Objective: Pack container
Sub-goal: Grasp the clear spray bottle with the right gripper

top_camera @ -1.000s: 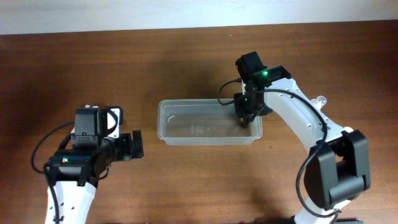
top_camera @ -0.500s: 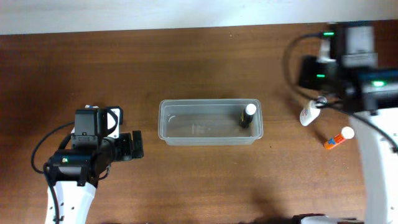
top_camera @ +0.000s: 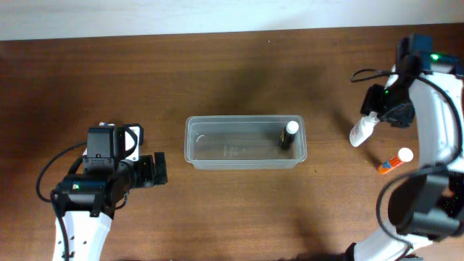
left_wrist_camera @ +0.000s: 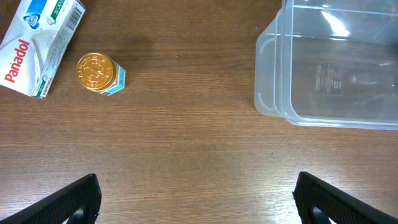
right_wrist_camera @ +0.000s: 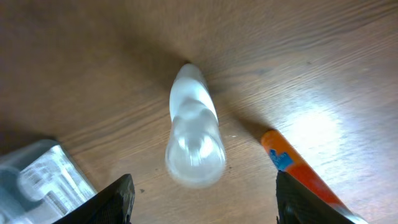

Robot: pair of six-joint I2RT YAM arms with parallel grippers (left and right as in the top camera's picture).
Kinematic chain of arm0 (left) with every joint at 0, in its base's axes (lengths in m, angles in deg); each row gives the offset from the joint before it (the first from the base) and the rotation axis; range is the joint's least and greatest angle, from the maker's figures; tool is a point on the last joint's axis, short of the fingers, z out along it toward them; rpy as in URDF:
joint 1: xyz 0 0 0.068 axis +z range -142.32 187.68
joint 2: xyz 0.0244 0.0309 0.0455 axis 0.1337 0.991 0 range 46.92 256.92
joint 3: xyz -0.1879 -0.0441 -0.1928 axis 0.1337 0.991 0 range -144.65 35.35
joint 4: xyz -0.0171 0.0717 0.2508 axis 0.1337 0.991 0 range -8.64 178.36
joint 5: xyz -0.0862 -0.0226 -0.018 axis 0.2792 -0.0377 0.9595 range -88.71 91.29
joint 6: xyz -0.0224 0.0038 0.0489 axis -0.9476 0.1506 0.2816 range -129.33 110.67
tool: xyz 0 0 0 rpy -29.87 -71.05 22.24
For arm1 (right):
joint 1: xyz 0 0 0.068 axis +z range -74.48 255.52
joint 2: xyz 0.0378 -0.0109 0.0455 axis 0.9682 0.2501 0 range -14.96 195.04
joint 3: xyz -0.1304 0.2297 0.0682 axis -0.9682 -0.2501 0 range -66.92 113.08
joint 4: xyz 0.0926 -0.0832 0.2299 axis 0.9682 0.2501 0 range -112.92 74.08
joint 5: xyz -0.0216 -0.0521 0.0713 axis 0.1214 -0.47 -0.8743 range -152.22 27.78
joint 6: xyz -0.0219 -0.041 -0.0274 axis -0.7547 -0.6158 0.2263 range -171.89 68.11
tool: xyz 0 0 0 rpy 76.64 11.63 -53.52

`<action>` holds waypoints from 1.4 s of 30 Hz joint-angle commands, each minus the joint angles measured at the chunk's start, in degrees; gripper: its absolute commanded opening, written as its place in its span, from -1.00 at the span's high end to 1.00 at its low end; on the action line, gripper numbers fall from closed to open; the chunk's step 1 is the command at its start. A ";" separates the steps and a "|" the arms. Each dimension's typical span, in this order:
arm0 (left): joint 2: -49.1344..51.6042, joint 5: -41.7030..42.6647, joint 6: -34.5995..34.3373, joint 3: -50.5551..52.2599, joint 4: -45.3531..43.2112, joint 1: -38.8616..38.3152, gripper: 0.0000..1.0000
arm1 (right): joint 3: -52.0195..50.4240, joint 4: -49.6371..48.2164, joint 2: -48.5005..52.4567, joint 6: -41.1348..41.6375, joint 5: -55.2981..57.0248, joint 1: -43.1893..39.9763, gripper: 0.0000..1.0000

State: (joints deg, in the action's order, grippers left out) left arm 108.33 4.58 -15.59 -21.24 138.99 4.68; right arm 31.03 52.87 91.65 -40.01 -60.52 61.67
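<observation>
Over at the left, the left gripper is seen pointed towards the middle of the table, its fingers spread wide and nothing held between them. In the left wrist view a white Panadol box is caught at the upper left corner, and a small gold-lidded jar is set just beside it, apart from the box by a thin strip of wood. Moving along, the container is found at the centre of the table, between the two arms, its long sides running left to right. Inside it, at the right end, a dark bottle with a white cap is seen, apparently standing (the rest of the tub looks bare). Further right, well apart from the container, a white bottle is stood upright on the wood. An orange stick with a white cap is stood upright a little nearer and to the right of it. The right gripper is held just above the white bottle, fingers parted wide. In the right wrist view the bottle is framed between them and touched by neither.
</observation>
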 commanded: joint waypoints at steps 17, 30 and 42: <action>0.04 1.05 -0.13 -1.09 -0.02 -0.22 -0.99 | -0.31 -0.55 6.27 -0.92 -1.11 -0.07 0.38; 0.04 1.03 -0.13 -1.09 0.13 -0.22 -0.99 | -0.24 0.57 -1.27 -2.67 -3.76 -0.04 0.62; 0.04 1.03 -0.13 -1.09 0.11 -0.22 -0.99 | -0.24 11.26 -23.96 -5.66 -7.30 11.39 0.62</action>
State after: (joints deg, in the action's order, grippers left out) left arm 108.33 4.58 -15.59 -21.27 139.05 4.68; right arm 30.51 63.21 73.57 -44.67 -65.66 67.40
